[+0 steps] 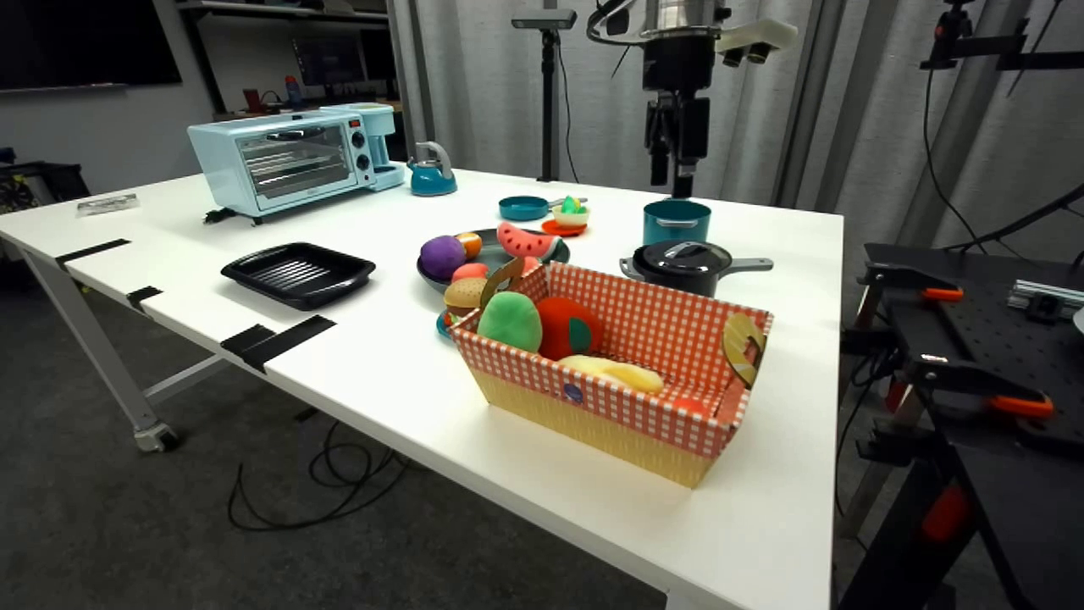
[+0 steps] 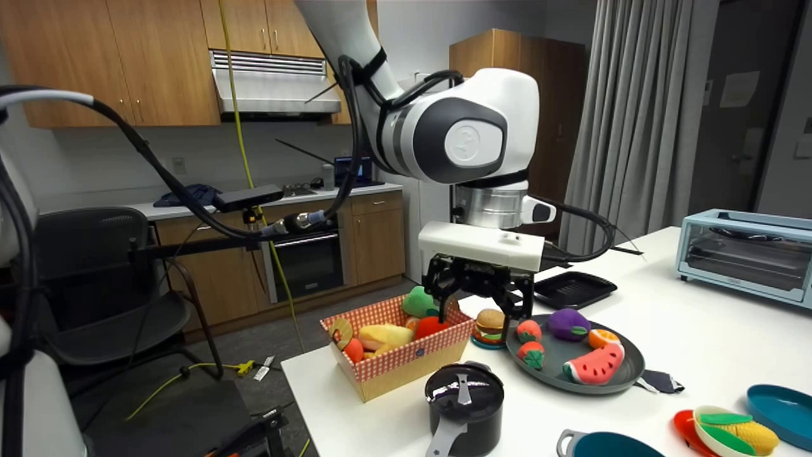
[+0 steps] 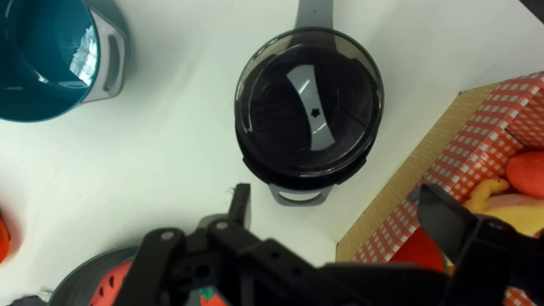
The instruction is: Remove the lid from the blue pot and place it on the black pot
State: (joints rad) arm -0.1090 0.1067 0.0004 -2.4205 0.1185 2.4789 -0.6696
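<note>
The lid [image 3: 272,123], round, dark and see-through with a grey handle strip, rests on the black pot [image 3: 304,182]. It shows there in both exterior views [image 1: 711,254] [image 2: 444,386]. The black pot [image 2: 480,431] has a long grey handle on one side and a small loop on the other. The blue pot [image 1: 669,227] stands beside it, uncovered; the wrist view [image 3: 38,104] shows its bare inside. My gripper [image 3: 333,197] is open and empty, fingers wide apart, above the table [image 1: 474,398]. In both exterior views [image 1: 671,174] [image 2: 474,325] it hangs apart from the pots.
A red checkered basket [image 2: 406,358] with toy food stands close to the black pot. A dark plate [image 2: 558,377] with toy fruit lies near it. A toy burger [image 2: 490,327], a black tray [image 1: 298,275], a blue pan [image 1: 523,207] and a toaster oven [image 1: 292,161] are on the table.
</note>
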